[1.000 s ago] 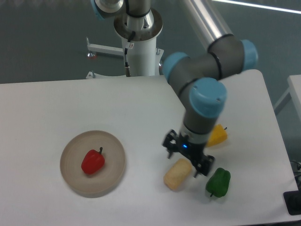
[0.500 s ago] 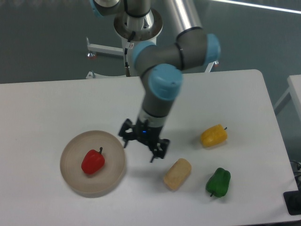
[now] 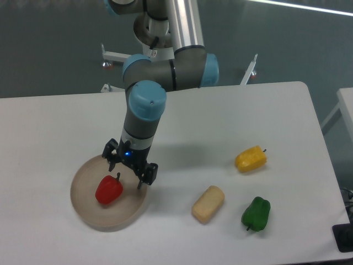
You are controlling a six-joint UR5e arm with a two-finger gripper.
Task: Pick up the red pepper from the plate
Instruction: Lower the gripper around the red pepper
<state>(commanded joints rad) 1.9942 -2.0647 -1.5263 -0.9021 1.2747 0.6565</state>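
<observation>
Bright even overhead light, soft shadows, slightly soft focus
</observation>
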